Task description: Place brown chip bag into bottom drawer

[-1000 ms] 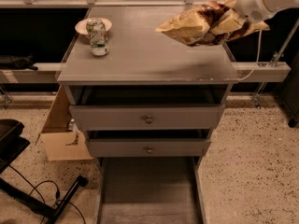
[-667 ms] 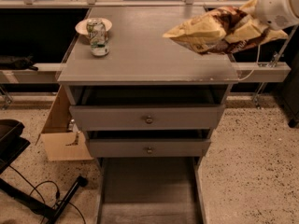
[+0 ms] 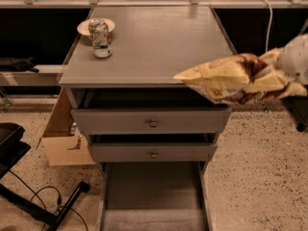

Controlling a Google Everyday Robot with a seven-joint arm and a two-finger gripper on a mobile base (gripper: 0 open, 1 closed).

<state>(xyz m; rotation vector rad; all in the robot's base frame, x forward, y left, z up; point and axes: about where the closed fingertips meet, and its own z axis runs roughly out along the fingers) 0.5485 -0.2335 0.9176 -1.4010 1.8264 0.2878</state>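
Note:
The brown chip bag (image 3: 236, 78) is crinkled, pale yellow with a dark brown patch. It hangs in the air at the right, past the front right corner of the cabinet top and a little higher than that top. My gripper (image 3: 288, 69) is at the far right edge, shut on the bag's right end; the white arm blurs behind it. The bottom drawer (image 3: 154, 196) is pulled out at the foot of the cabinet, a shallow grey tray with a bare floor, below and left of the bag.
A green-and-white soda can (image 3: 100, 37) stands by a small plate (image 3: 86, 28) on the grey cabinet top (image 3: 159, 42). Two upper drawers (image 3: 151, 121) stand slightly open. A cardboard box (image 3: 60, 138) and black stand legs with cables (image 3: 43, 201) are on the floor at left.
The gripper with the bag has moved forward and down, from above the back right of the cabinet top to past its front right corner.

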